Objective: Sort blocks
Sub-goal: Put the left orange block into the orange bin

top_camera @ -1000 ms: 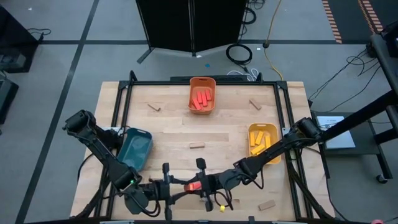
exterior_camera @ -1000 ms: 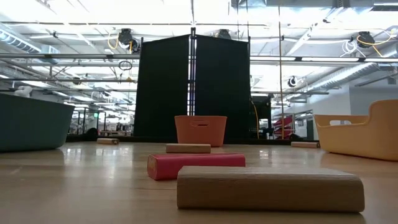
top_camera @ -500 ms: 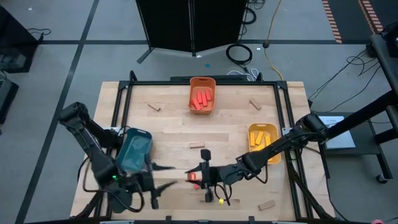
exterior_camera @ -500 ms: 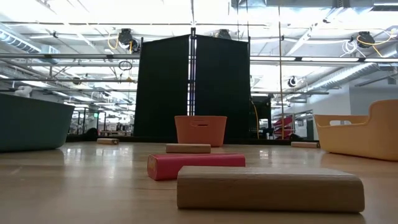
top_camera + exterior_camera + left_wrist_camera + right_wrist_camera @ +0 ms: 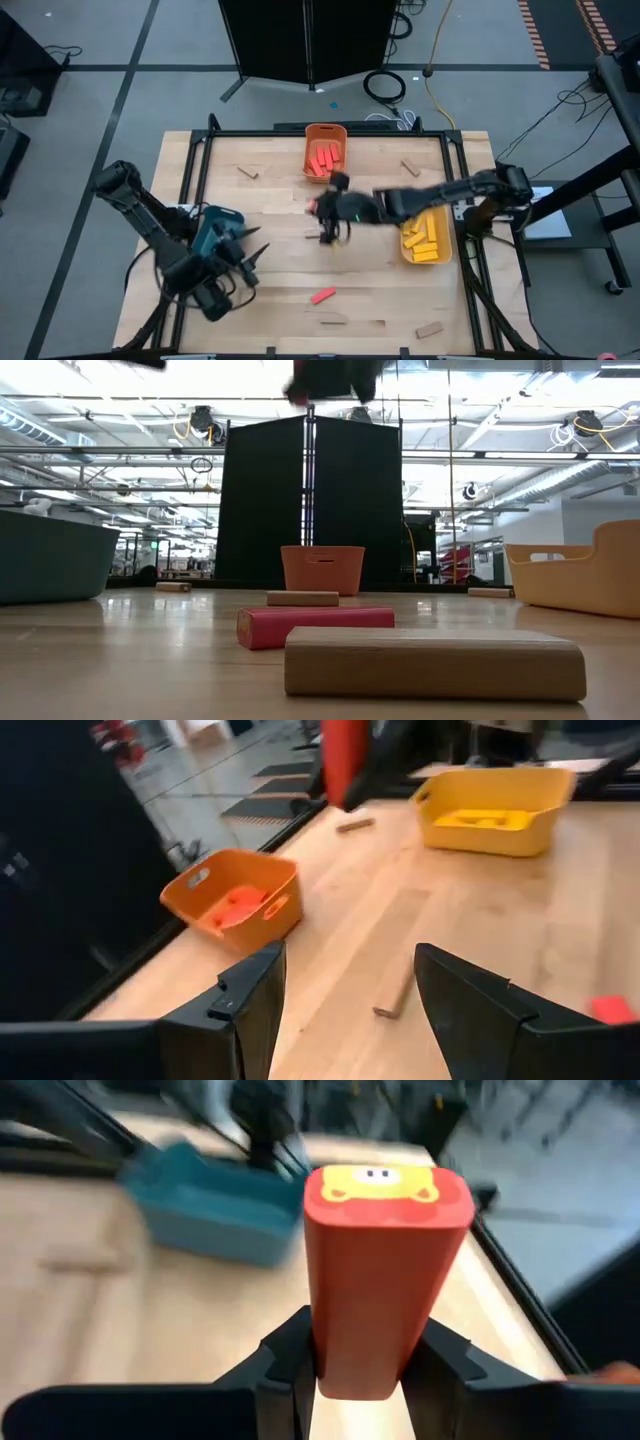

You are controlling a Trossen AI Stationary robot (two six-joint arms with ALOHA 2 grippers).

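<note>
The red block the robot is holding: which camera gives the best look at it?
The right wrist view: the red block fills the picture, clamped between the right gripper fingers, a yellow sticker on its end. The left wrist view shows it far off, above the table. The high view shows only a red speck at the gripper, near the orange bin. The low view doesn't show it clearly.

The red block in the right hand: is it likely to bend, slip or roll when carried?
The red block looks stiff, so it probably will not bend. Its flat sides sit between the right hand's fingers, so slipping seems unlikely. Its rectangular shape with rounded corners should not roll if dropped.
</note>
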